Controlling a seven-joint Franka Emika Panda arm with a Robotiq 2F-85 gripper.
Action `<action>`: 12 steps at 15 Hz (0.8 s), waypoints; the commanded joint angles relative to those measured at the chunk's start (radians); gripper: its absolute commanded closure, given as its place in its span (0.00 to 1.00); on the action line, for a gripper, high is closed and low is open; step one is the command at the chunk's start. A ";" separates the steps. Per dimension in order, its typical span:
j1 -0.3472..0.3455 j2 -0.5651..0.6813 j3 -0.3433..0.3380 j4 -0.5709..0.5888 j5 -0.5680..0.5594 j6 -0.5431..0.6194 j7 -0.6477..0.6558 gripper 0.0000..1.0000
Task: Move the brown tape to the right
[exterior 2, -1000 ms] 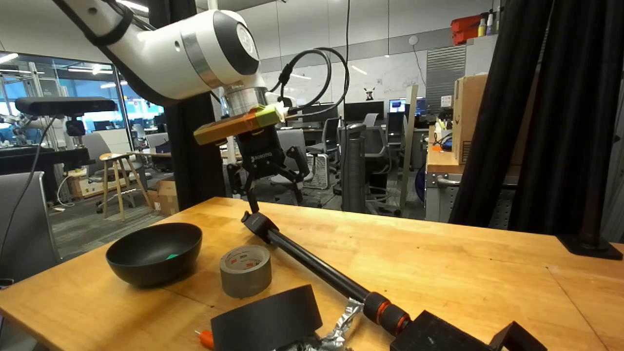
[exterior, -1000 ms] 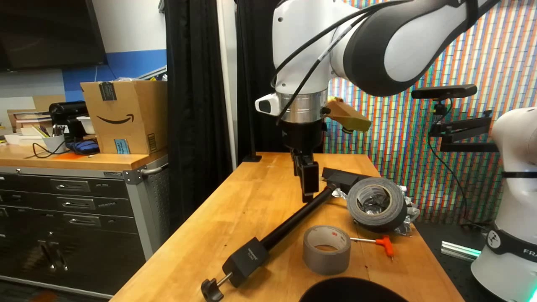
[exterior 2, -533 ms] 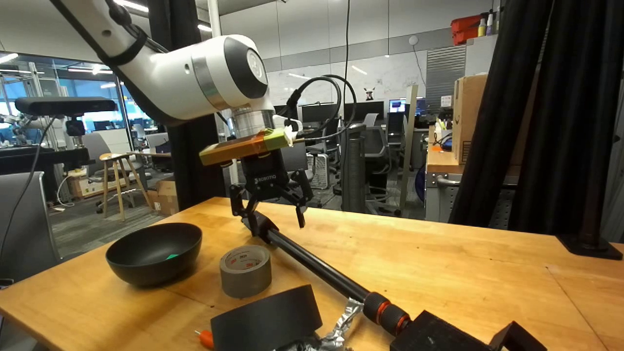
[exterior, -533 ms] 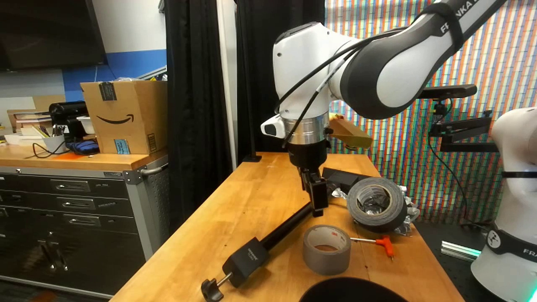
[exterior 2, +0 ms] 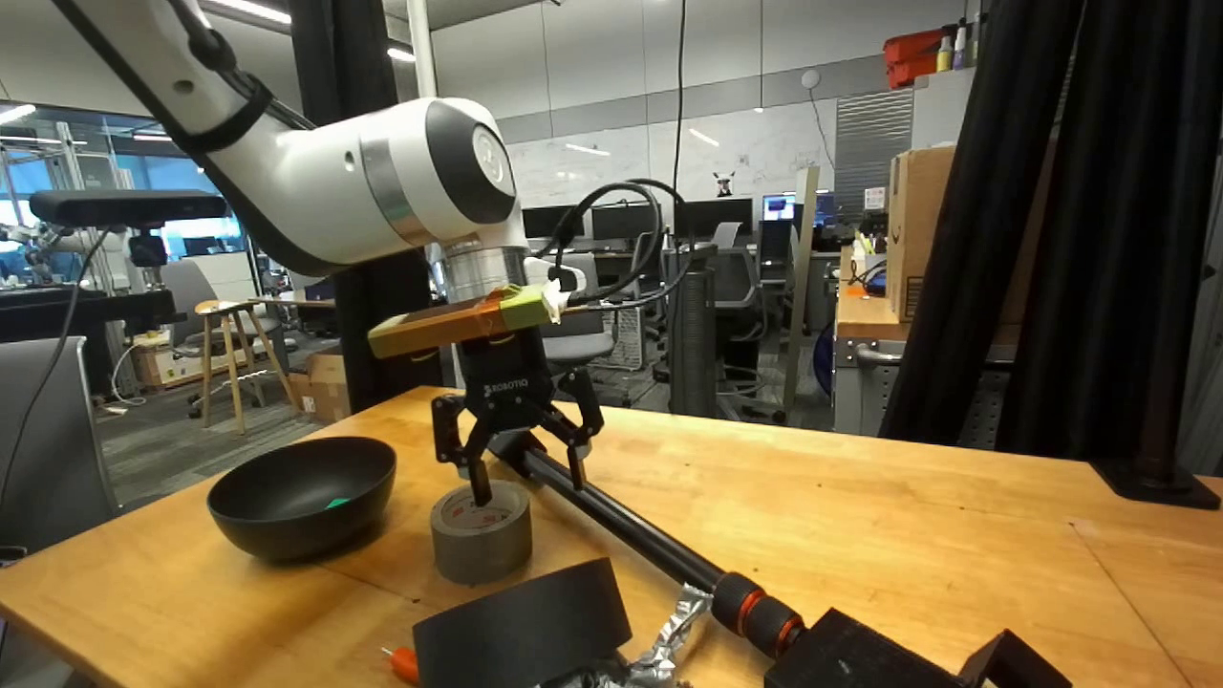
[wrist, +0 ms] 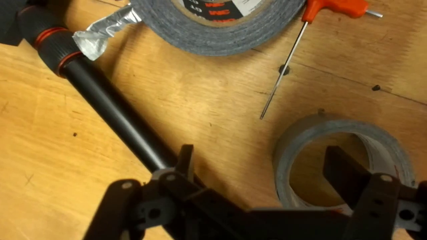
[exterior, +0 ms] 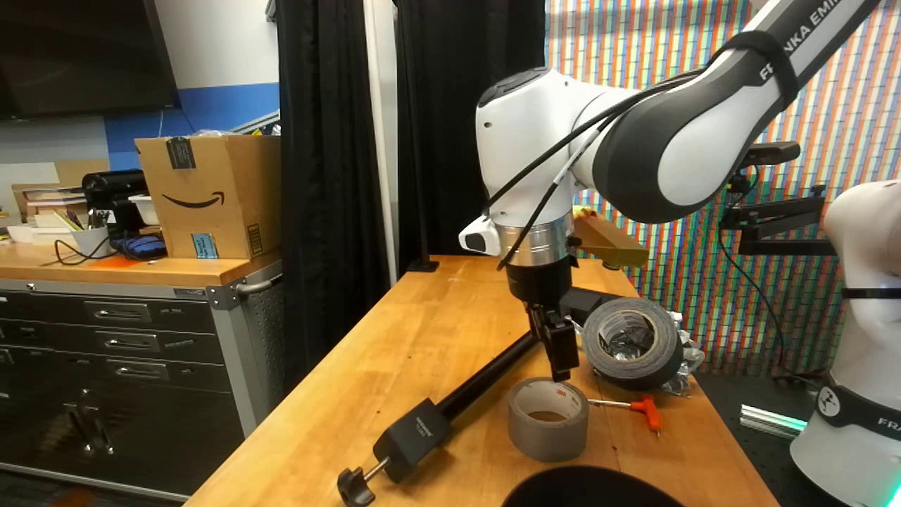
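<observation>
The brown tape [exterior: 547, 440] is a grey-brown roll lying flat on the wooden table, hole upward. It also shows in an exterior view [exterior 2: 482, 556] and at the lower right of the wrist view [wrist: 285, 163]. My gripper [exterior 2: 529, 489] is open and empty, low over the table at the tape. In the wrist view, my gripper [wrist: 260, 151] has its right fingertip over the tape's hole and its left fingertip over the black bar. The tape's near wall lies between the fingers. I cannot tell whether the right fingertip dips below the rim.
A long black clamp bar [exterior: 486, 377] runs diagonally beside the tape, under the left finger [wrist: 189, 156]. A larger grey-black roll [exterior 2: 525, 626] with silver foil lies nearby. An orange-handled hex key [exterior: 646, 412] lies beside the tape. A black bowl [exterior 2: 301, 521] stands close to it.
My gripper has come down with its fingers spread, towards the tape, and one finger is now over the tape's hole. The tape and the other objects have not moved.
</observation>
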 commanded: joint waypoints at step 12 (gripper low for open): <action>0.039 0.023 0.001 0.001 0.007 0.026 0.007 0.00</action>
